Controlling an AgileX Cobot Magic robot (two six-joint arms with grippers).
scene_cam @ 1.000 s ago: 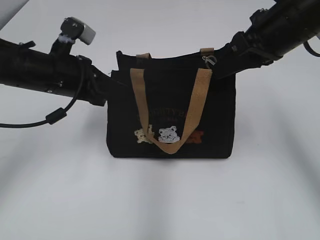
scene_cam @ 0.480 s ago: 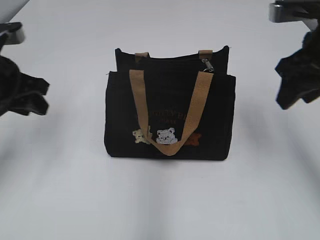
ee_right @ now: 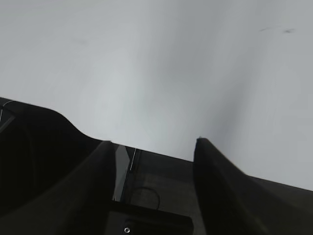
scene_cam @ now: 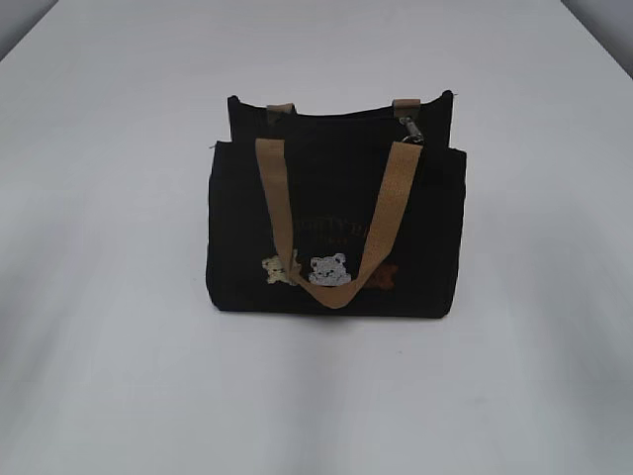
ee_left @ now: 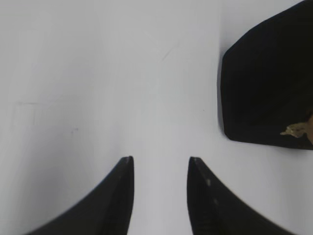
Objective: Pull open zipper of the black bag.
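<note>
The black bag [scene_cam: 336,208] stands upright in the middle of the white table, tan handle [scene_cam: 280,198] hanging over its front. The zipper runs along the top edge, and its silver ring pull [scene_cam: 410,129] lies at the right end. Neither arm shows in the exterior view. In the left wrist view my left gripper [ee_left: 160,159] is open over bare table, with a corner of the black bag [ee_left: 269,83] to its upper right, well apart. My right gripper [ee_right: 152,141] is open too, holding nothing, and no bag shows in its view.
White tabletop [scene_cam: 119,376] surrounds the bag on all sides. Below the right gripper's fingers lies dark equipment [ee_right: 161,196] with a thin looped cable.
Both arms, which reached the bag's top corners a second ago, have drawn back sideways out of the exterior view. Both grippers have opened. The bag stands free and a little squarer.
</note>
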